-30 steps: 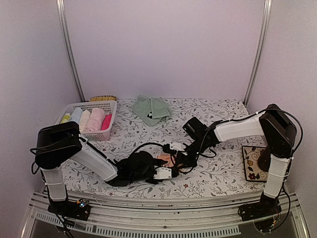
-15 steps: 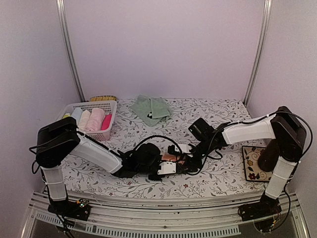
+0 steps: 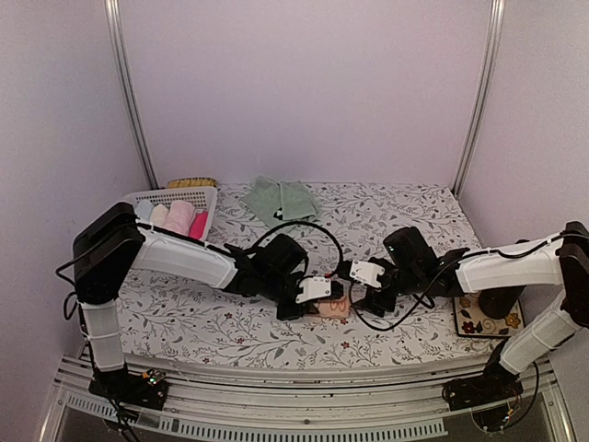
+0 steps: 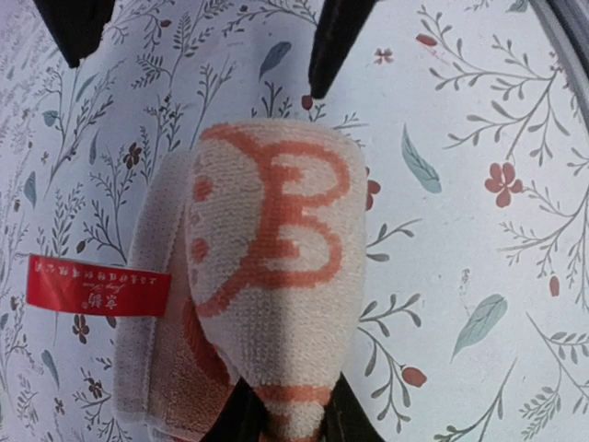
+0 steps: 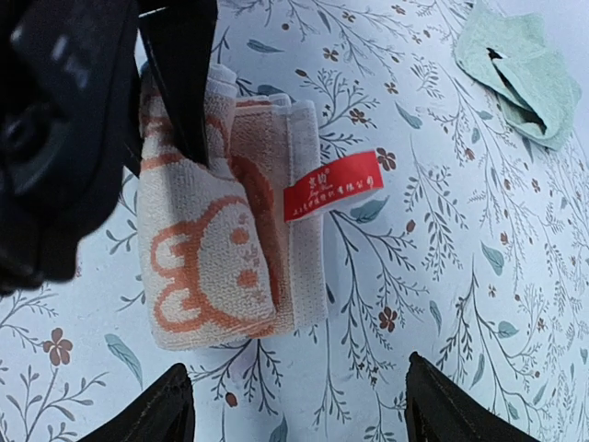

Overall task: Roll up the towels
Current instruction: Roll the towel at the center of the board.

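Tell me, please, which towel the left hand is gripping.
The rolled orange-patterned towel with the red tag; the mint-green towel lies loose at the far edge, untouched.

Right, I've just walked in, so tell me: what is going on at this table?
Two robot arms are working on towels. The left tool is shut on one end of the orange-and-cream towel, which is bundled into a short roll near the middle of the table. The right tool hangs open beside it, holding nothing. The green towel lies crumpled and unrolled at the far edge. The white basket at the far left holds several rolled cloths.
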Motion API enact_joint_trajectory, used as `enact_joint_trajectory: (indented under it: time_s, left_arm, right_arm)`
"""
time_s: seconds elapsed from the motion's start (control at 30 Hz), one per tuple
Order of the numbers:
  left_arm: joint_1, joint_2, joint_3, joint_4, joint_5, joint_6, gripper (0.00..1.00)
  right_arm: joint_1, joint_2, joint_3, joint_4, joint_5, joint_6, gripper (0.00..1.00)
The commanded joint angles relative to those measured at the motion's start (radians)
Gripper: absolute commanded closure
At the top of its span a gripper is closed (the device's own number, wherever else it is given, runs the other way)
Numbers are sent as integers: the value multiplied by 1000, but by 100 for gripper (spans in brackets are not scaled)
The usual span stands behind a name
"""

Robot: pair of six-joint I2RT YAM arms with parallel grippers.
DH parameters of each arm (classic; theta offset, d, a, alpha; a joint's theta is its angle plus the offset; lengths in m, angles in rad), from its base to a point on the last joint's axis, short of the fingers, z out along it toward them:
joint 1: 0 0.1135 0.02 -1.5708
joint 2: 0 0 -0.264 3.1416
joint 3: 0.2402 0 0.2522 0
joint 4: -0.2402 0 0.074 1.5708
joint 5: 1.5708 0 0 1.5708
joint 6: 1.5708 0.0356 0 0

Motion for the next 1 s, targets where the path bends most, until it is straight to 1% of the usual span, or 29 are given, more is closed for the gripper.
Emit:
enact_joint_trajectory:
  time_s: [0.0, 0.13, 0.27, 0.5, 0.63, 0.77, 0.8, 0.83, 0.87, 0.9, 0.97]
  left_arm:
    - [43, 100, 123, -249, 136, -47, 79]
    - [75, 188, 279, -405, 231, -64, 77]
    - [103, 250, 381, -493, 332, -76, 75]
    - [134, 303, 456, -566, 410, -86, 73]
    - [158, 326, 500, -588, 462, -124, 72]
    - [177, 379, 564, -614, 446, -196, 75]
    - [181, 402, 591, -633, 446, -215, 76]
    - [181, 423, 611, -646, 442, -236, 78]
    - [181, 447, 626, -648, 424, -264, 79]
    - [182, 464, 640, -650, 409, -285, 79]
    - [183, 489, 664, -657, 409, -310, 82]
  right_arm:
    - [54, -64, -90, 197, 134, -39, 21]
    - [125, -69, -161, 312, 202, -92, 21]
    - [166, -78, -209, 385, 216, -144, 21]
    - [167, -95, -229, 404, 249, -122, 22]
    - [167, -119, -246, 440, 285, -94, 22]
    - [163, -165, -239, 457, 341, -6, 22]
    - [163, -182, -236, 457, 355, 53, 20]
    - [162, -201, -231, 454, 383, 109, 9]
    - [162, -216, -223, 447, 418, 158, 0]
    - [160, -225, -203, 415, 448, 260, 1]
    - [153, -228, -150, 308, 444, 385, 1]
